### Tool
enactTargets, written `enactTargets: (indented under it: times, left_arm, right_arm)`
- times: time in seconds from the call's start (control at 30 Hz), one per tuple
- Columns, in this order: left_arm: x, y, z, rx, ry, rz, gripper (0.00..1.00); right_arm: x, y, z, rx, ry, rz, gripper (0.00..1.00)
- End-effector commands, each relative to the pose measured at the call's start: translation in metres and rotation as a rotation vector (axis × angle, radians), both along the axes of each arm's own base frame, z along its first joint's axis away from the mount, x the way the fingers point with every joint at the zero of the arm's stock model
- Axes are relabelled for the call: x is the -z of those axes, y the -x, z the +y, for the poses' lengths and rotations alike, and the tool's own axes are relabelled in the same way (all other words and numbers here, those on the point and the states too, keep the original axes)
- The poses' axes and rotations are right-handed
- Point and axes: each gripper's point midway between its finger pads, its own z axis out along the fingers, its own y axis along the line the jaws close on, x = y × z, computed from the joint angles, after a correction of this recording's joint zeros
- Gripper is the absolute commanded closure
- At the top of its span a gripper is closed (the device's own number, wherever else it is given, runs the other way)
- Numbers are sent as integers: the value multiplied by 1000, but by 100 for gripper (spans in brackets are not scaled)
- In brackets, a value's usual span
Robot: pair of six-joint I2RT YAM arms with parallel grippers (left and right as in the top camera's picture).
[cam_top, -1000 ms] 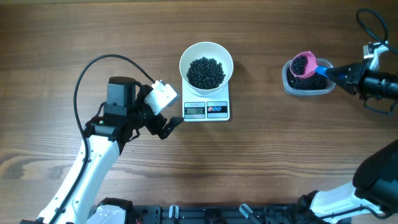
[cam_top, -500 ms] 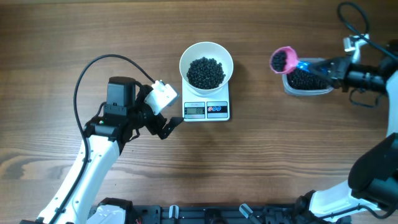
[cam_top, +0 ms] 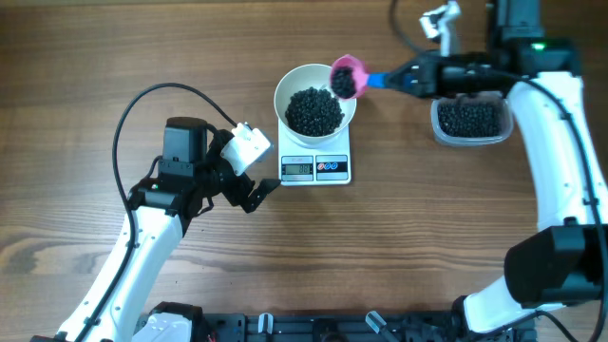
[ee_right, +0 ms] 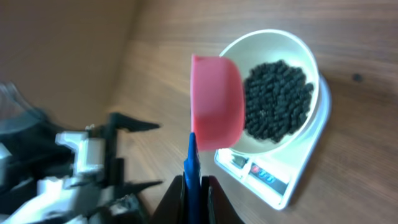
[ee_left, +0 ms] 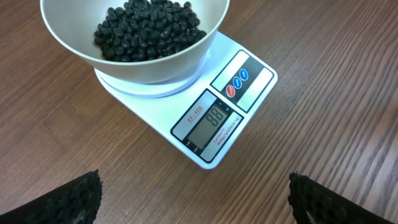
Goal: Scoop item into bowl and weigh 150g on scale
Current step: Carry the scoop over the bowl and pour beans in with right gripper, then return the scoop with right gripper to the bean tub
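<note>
Beads [cam_top: 314, 110] heaped in bowl [cam_top: 282, 95] on scale [ee_left: 255, 87], label SF-400; right claw [cam_top: 407, 78] grips scoop [cam_top: 347, 74]; left claw [ee_left: 194, 196] spread.

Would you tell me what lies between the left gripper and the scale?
Only bare tabletop separates the left gripper from the scale, as the overhead view shows.

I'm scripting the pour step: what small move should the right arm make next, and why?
Probably roll the wrist to tip the pink scoop further: the right tool grips its blue handle, the scoop sits tilted over the bowl rim, beans visible inside.
</note>
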Motion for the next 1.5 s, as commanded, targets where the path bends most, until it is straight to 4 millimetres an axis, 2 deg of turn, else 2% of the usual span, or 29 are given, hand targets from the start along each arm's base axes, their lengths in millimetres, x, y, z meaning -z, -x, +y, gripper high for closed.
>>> enactTargets:
  times: [0.0,0.1,0.23,0.43,0.53,0.67,0.8,0.97,1.03,1.1,1.13,1.17,1.23,1.27,1.33,1.47]
  left_arm:
    - [3,1,1,-8,2,12,0]
    - [3,1,1,-8,2,12,0]
    - [3,1,1,-8,2,13,0]
    - [3,1,1,-8,2,12,0]
    - [3,1,1,-8,2,13,0]
    - [3,1,1,-8,2,12,0]
    - [3,1,1,-8,2,12,0]
    - [3,1,1,-8,2,12,0]
    - [3,1,1,-8,2,12,0]
    - [3,1,1,-8,2,12,0]
    - [3,1,1,-8,2,12,0]
    - [3,1,1,-8,2,12,0]
    - [3,1,1,-8,2,12,0]
    - [3,1,1,-8,2,12,0]
    - [3,1,1,-8,2,12,0]
    - [3,1,1,-8,2,12,0]
  right_arm:
    - [8,-13,34,29,167,-73,96]
    - [12,-19,57,39,283,-162,96]
    - [22,-21,60,96,457,-213,96]
    - [25,-18,68,106,636,-309,96]
    - [20,-15,72,100,749,-393,96]
    - [-1,-9,70,164,946,-537,96]
    - [-5,0,83,104,971,-586,96]
    - [-8,0,82,111,965,-587,96]
    - [-17,3,76,143,932,-577,96]
    - [-34,9,75,113,786,-564,96]
    - [-45,10,70,113,723,-560,96]
    - [-58,8,54,136,665,-555,96]
    - [-74,4,19,190,632,-549,96]
    - [-80,2,-11,236,627,-528,96]
    - [-79,3,-45,286,634,-479,96]
    - [-56,10,-110,381,706,-320,96]
